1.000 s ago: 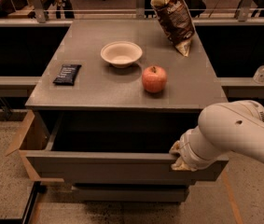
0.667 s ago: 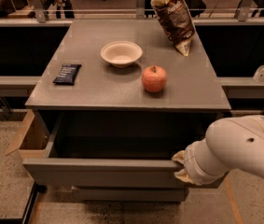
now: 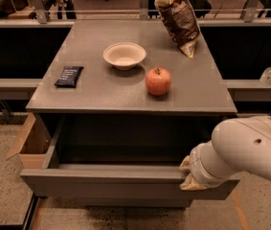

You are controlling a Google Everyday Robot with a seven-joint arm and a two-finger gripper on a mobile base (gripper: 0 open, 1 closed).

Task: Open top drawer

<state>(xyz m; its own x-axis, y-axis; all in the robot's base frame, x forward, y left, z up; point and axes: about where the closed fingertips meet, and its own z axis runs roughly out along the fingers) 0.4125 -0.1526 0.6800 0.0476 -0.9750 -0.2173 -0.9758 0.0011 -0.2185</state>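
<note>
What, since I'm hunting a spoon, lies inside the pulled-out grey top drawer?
Nothing shows in the wide grey top drawer: only a dark, bare inside. Its front covers part of the floor; the gripper sits at its right rim.

We log the table (image 3: 101,87) top as smooth, matt grey; the top drawer (image 3: 111,183) front has the same matt grey finish. The end effector (image 3: 188,175), at the right end of the drawer front's upper edge, looks pale and matt. The arm shell (image 3: 250,147) behind it is smooth white plastic with a soft sheen. Bowl (image 3: 124,55): matt off-white. Apple (image 3: 158,80): faintly glossy red skin. Chip bag (image 3: 178,18): crinkled glossy film. Box (image 3: 27,140) beside the drawer: matt brown cardboard. Floor (image 3: 1,195): rough, speckled.
</note>
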